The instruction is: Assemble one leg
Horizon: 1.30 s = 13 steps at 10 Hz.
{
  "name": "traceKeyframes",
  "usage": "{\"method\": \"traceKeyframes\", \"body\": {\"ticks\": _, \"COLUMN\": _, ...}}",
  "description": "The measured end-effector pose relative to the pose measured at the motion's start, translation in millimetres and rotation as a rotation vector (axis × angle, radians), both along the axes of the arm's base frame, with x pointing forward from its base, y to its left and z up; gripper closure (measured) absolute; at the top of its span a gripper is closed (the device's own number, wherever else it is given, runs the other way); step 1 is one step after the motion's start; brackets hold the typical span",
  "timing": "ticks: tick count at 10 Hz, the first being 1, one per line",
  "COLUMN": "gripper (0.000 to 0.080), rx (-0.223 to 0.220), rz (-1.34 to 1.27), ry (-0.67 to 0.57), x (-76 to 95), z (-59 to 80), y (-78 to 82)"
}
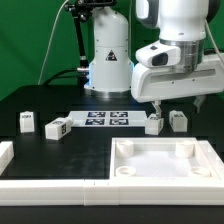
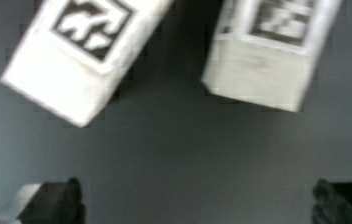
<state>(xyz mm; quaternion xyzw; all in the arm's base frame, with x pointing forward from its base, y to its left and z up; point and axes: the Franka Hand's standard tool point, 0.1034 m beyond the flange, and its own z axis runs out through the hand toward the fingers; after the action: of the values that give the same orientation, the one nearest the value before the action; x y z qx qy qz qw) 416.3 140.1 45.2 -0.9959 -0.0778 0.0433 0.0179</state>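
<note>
Four small white legs with black-and-white tags lie on the black table. Two sit at the exterior view's left (image 1: 26,122) (image 1: 57,127). Two more (image 1: 154,123) (image 1: 178,120) lie under my gripper (image 1: 166,103), which hovers just above them, open and empty. In the wrist view those two legs (image 2: 84,55) (image 2: 271,55) lie side by side, tilted, ahead of my fingertips (image 2: 52,200), with bare table between the fingers. The large white tray-like piece (image 1: 128,165) with corner sockets lies in front.
The marker board (image 1: 105,119) lies flat in the middle between the leg pairs. A white rail (image 1: 45,188) runs along the front edge, with a short piece (image 1: 5,155) at the left. The robot base (image 1: 108,60) stands behind.
</note>
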Motion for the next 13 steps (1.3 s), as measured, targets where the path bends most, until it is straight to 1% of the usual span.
{"method": "traceKeyframes", "body": {"ticks": 2, "gripper": 0.015, "rx": 0.003, "rz": -0.108, "ry": 0.008, "x": -0.6, "z": -0.1, "y": 1.6}}
{"method": "traceKeyframes", "body": {"ticks": 4, "gripper": 0.015, "rx": -0.001, "rz": -0.088, "ry": 0.031, "x": -2.3, "z": -0.7, "y": 1.0}}
{"method": "traceKeyframes", "body": {"ticks": 5, "gripper": 0.015, "rx": -0.005, "rz": -0.087, "ry": 0.053, "x": -6.2, "z": -2.8, "y": 1.6}}
{"method": "traceKeyframes", "body": {"ticks": 6, "gripper": 0.015, "rx": -0.024, "rz": -0.082, "ry": 0.12, "x": -12.0, "z": -3.7, "y": 2.1}}
{"method": "traceKeyframes", "body": {"ticks": 7, "gripper": 0.015, "rx": -0.041, "rz": -0.074, "ry": 0.197, "x": -13.9, "z": -3.4, "y": 2.1}}
{"method": "traceKeyframes", "body": {"ticks": 8, "gripper": 0.015, "rx": -0.058, "rz": -0.07, "ry": 0.277, "x": -13.0, "z": -3.3, "y": 3.3}}
{"method": "traceKeyframes", "body": {"ticks": 9, "gripper": 0.015, "rx": -0.068, "rz": -0.066, "ry": 0.328, "x": -12.6, "z": -4.9, "y": 5.0}}
{"method": "traceKeyframes", "body": {"ticks": 10, "gripper": 0.015, "rx": -0.091, "rz": -0.059, "ry": 0.425, "x": -18.7, "z": -5.0, "y": 4.5}}
{"method": "traceKeyframes", "body": {"ticks": 12, "gripper": 0.015, "rx": -0.124, "rz": -0.048, "ry": 0.603, "x": -19.2, "z": -7.0, "y": 6.4}}
{"method": "traceKeyframes", "body": {"ticks": 13, "gripper": 0.015, "rx": -0.131, "rz": -0.045, "ry": 0.645, "x": -18.6, "z": -9.6, "y": 7.3}}
